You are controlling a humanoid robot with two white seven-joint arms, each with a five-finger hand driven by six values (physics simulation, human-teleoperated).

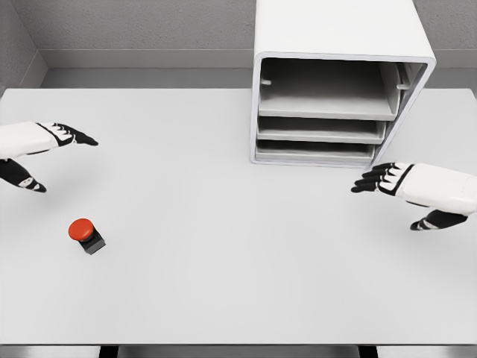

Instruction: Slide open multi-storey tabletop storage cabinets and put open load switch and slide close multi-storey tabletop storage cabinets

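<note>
We count one cabinet (339,82) far right, three trays; one red switch (86,235) near left; left hand (41,149), right hand (414,190) spread, empty.

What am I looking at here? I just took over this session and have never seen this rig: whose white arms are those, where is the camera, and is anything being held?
This is a simulator's render, seen from a camera on a humanoid robot's head, looking down at a white table. The white arms are the robot's own. Its left hand comes in from the picture's left, its right hand from the right. Both have five fingers, spread and relaxed, and neither holds anything.

On the table, near the left hand, stands the load switch: a small dark block with a round red button on top. At the far right stands the storage cabinet, a white box with three stacked drawers facing the robot. The right hand hovers just in front of its lower right corner, not touching it. The switch lies untouched.
</note>
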